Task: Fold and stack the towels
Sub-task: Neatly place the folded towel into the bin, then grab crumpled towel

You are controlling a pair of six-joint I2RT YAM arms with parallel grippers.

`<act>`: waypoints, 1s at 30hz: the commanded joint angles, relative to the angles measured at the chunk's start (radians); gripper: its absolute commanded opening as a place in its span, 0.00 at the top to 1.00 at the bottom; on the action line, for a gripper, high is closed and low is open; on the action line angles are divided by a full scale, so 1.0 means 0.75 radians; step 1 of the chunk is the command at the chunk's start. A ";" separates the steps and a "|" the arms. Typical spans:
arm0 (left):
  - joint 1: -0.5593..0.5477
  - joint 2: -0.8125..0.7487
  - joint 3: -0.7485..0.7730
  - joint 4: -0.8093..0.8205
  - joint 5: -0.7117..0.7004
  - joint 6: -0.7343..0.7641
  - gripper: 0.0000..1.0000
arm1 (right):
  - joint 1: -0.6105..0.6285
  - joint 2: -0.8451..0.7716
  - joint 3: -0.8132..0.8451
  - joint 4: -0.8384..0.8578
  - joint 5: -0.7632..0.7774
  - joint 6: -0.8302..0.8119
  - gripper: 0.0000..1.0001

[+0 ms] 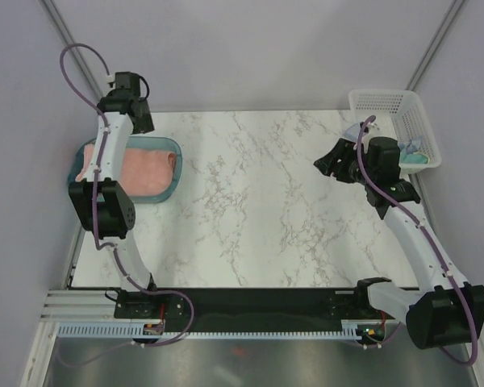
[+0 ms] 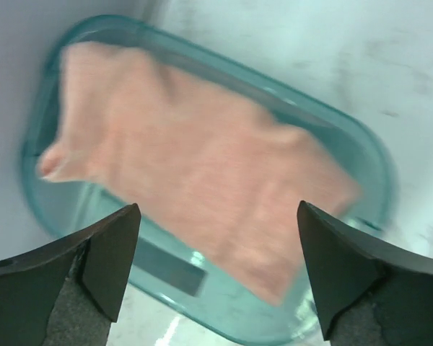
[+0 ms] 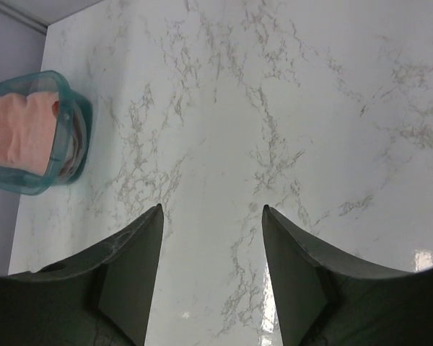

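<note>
A folded salmon-pink towel (image 1: 149, 167) (image 2: 195, 158) lies inside the translucent teal tray (image 1: 174, 147) (image 2: 43, 108) at the table's left edge. Above the tray's far end hangs my left gripper (image 1: 142, 122) (image 2: 216, 216), open, with nothing between its fingers. Light blue and teal cloth (image 1: 414, 151) shows in the white mesh basket (image 1: 383, 101) at the far right. Just left of that basket my right gripper (image 1: 327, 163) (image 3: 211, 209) hovers open and empty over bare marble. The tray (image 3: 30, 184) and pink towel (image 3: 20, 130) appear far off in the right wrist view.
The marble tabletop (image 1: 258, 201) lies between the tray and the basket. Grey walls close in at the left, back and right. The arm bases and a black rail (image 1: 258, 310) run along the near edge.
</note>
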 commanded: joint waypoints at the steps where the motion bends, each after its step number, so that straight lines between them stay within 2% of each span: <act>1: -0.209 -0.121 -0.131 0.034 0.372 -0.071 0.02 | 0.001 0.032 0.152 -0.009 0.179 0.009 0.35; 3: -0.299 -0.203 -0.186 0.116 0.518 -0.057 0.00 | 0.001 0.081 0.291 -0.096 0.375 -0.026 0.35; 4: -0.391 -0.232 -0.223 0.130 0.508 -0.061 0.00 | -0.001 0.138 0.340 -0.117 0.457 -0.058 0.34; 5: -0.430 -0.284 -0.242 0.169 0.579 -0.055 0.00 | -0.005 0.169 0.432 -0.148 0.626 -0.071 0.33; 9: -0.565 -0.434 -0.364 0.271 0.808 -0.067 0.00 | -0.056 0.351 0.649 -0.191 0.892 -0.155 0.32; 11: -0.631 -0.506 -0.485 0.330 0.909 -0.063 0.00 | -0.115 0.469 0.754 -0.205 0.928 -0.179 0.31; 13: -0.688 -0.610 -0.615 0.404 0.968 -0.057 0.00 | -0.140 0.588 0.809 -0.211 0.906 -0.189 0.31; 14: -0.702 -0.645 -0.657 0.420 0.981 -0.055 0.00 | -0.213 0.631 0.874 -0.222 0.898 -0.212 0.31; 19: -0.715 -0.896 -0.986 0.639 1.091 -0.104 0.00 | -0.299 0.901 1.064 -0.262 0.777 -0.286 0.31; 21: -0.715 -0.923 -1.033 0.654 1.103 -0.092 0.00 | -0.324 0.971 1.116 -0.326 0.691 -0.273 0.31; 24: -0.715 -0.923 -1.035 0.633 1.075 -0.067 0.00 | -0.334 1.034 1.114 -0.332 0.532 -0.388 0.31; 26: -0.715 -0.917 -1.025 0.635 1.123 -0.087 0.00 | -0.363 1.030 1.073 -0.332 0.564 -0.441 0.30; 30: -0.715 -0.897 -1.025 0.635 1.140 -0.094 0.00 | -0.461 1.018 1.038 -0.293 0.488 -0.382 0.34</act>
